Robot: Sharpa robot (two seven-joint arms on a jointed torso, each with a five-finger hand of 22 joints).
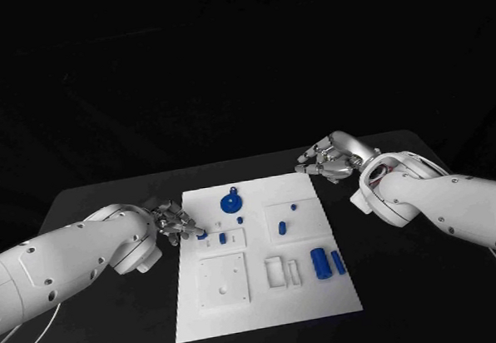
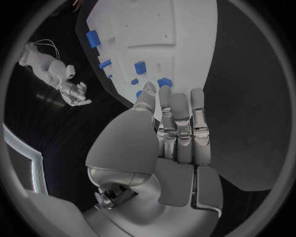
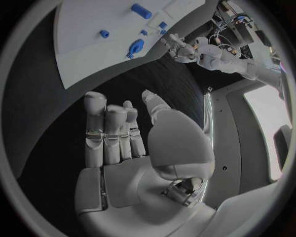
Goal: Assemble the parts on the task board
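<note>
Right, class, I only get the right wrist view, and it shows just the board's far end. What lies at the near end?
Observer: In the head view, two long blue parts lie side by side near the task board's near right corner.
Operator: And is the left hand holding anything?
Observer: No. The left wrist view shows the left hand with its fingers stretched out and nothing in them. Its fingertips are at the board's edge, by some small blue parts.
</note>
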